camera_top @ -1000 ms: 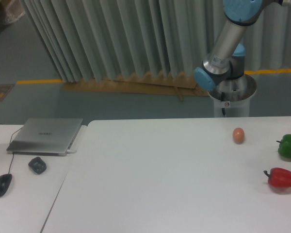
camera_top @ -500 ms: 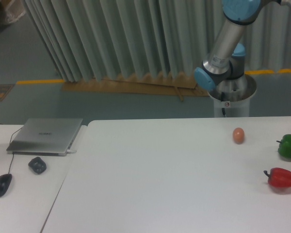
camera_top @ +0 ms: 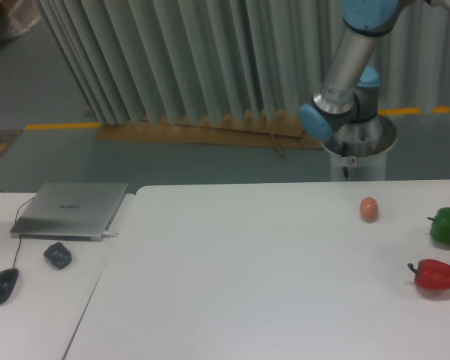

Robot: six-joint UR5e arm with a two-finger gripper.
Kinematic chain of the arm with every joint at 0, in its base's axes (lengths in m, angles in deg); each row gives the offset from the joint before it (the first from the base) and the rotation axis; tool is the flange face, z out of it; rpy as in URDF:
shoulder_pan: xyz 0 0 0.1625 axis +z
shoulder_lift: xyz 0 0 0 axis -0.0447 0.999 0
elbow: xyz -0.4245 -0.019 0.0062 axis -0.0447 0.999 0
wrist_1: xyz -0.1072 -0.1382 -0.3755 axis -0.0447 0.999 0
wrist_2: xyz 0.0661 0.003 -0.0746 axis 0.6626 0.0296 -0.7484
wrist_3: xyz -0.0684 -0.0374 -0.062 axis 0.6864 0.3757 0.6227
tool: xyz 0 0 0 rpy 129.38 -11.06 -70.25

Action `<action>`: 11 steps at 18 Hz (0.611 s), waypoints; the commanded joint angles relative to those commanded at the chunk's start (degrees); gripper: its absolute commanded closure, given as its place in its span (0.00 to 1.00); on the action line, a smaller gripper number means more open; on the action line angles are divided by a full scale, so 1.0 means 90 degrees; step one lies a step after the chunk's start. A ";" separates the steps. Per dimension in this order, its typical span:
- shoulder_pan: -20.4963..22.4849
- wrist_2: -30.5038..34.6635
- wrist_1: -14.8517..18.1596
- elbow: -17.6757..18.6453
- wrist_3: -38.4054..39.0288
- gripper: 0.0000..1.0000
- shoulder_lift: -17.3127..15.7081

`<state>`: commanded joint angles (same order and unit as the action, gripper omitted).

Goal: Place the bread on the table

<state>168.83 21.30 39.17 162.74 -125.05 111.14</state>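
Note:
The bread is out of view. The large white table (camera_top: 247,277) fills the lower middle and right of the camera view. Only the arm's lower links (camera_top: 343,90) show, rising from the silver base behind the table's far edge toward the top right corner. The gripper itself is outside the frame.
On the table's right side lie a small orange-brown egg-shaped ball (camera_top: 369,209), a green pepper (camera_top: 448,226) and a red pepper (camera_top: 435,274). The smaller desk at left holds a closed laptop (camera_top: 72,209), a dark small object (camera_top: 58,255) and a mouse (camera_top: 3,285).
The arm's upper link has shifted slightly up and left at the top edge. Nothing on the table moved.

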 joint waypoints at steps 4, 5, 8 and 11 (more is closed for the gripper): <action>-0.0136 0.0000 0.0332 -0.0010 0.0253 0.70 -0.0293; -0.0185 0.0000 0.0410 -0.0020 0.0331 0.70 -0.0361; -0.0390 -0.0010 0.0732 -0.0039 0.0780 0.70 -0.0586; -0.0702 -0.0039 0.0987 -0.0059 0.1453 0.70 -0.0801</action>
<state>162.51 20.95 48.04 162.21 -111.98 103.93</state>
